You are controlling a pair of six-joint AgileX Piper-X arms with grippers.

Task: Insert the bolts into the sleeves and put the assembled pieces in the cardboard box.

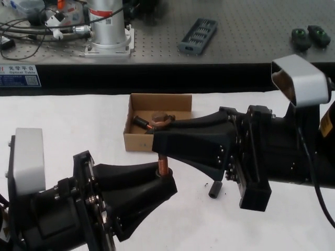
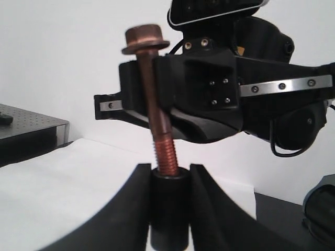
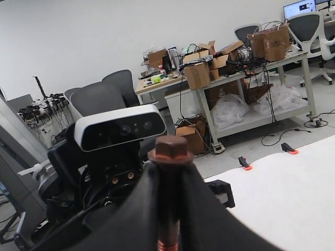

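Note:
My left gripper (image 1: 163, 179) is shut on a black sleeve (image 2: 168, 209), held upright above the white table. A copper bolt (image 2: 152, 110) stands vertically over it, its threaded end just inside the sleeve's mouth. My right gripper (image 1: 156, 140) comes in from the right and is shut on the bolt's shaft below the flanged head (image 3: 171, 150). The cardboard box (image 1: 137, 141) stands just behind both grippers; inside lie dark and copper pieces (image 1: 154, 120), partly hidden by the right gripper.
A loose black sleeve (image 1: 214, 189) lies on the white sheet below the right arm. Behind the sheet runs a perforated metal bench with a metal post (image 1: 107, 23), cables and a grey tray (image 1: 198, 34).

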